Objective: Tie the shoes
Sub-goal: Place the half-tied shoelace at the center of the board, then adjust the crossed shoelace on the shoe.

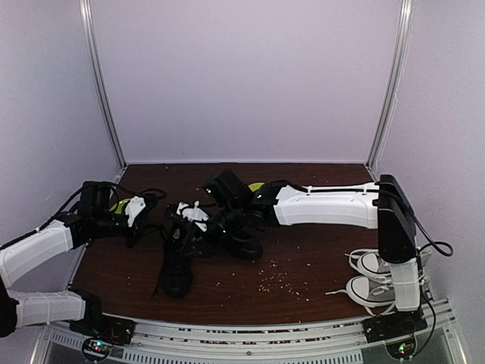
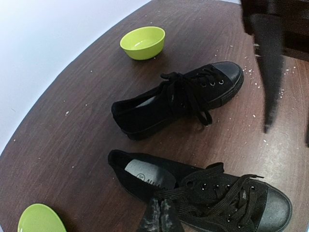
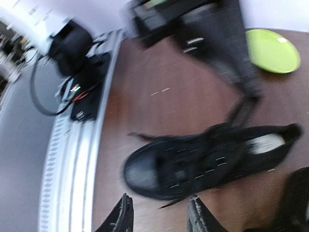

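Two black shoes lie on the brown table. In the left wrist view the near shoe (image 2: 227, 203) has loose laces and the far shoe (image 2: 183, 96) lies beyond it. My left gripper (image 2: 161, 205) is shut on a black lace at the near shoe's collar. My right gripper (image 3: 161, 200) is open, its fingers (image 3: 123, 215) hovering over the toe of that shoe (image 3: 193, 159); this view is blurred. In the top view both grippers, left (image 1: 167, 226) and right (image 1: 188, 236), meet over the left shoe (image 1: 176, 269), with the other shoe (image 1: 241, 241) to its right.
A green bowl (image 2: 142, 42) sits beyond the far shoe and a green dish (image 2: 41, 220) lies near left. A pair of white-laced grey sneakers (image 1: 375, 277) stands at the right front. Crumbs (image 1: 280, 277) dot the table. A metal rail (image 3: 77, 159) runs along the near edge.
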